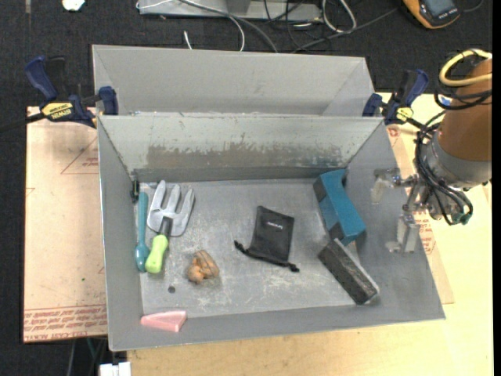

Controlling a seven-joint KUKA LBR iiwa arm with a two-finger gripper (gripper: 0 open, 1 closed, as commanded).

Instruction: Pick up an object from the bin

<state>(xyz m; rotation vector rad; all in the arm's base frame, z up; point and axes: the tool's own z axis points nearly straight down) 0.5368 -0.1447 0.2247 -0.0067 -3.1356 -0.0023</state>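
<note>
My gripper (404, 216) hangs over the bin's sloping right wall, above the floor and touching nothing. Nearest to it, to its left, a blue block (341, 205) leans by the right wall. Just below that block a dark grey oblong block (348, 271) lies slantwise. A black pouch (272, 233) with a loose cord lies flat near the middle of the floor.
On the left side lie a white hand fork with a green handle (164, 227) and a teal stick (142, 230) beside it. A small brown lump (202, 267) sits right of the handle, and a pink wedge (163, 319) rests at the front left corner.
</note>
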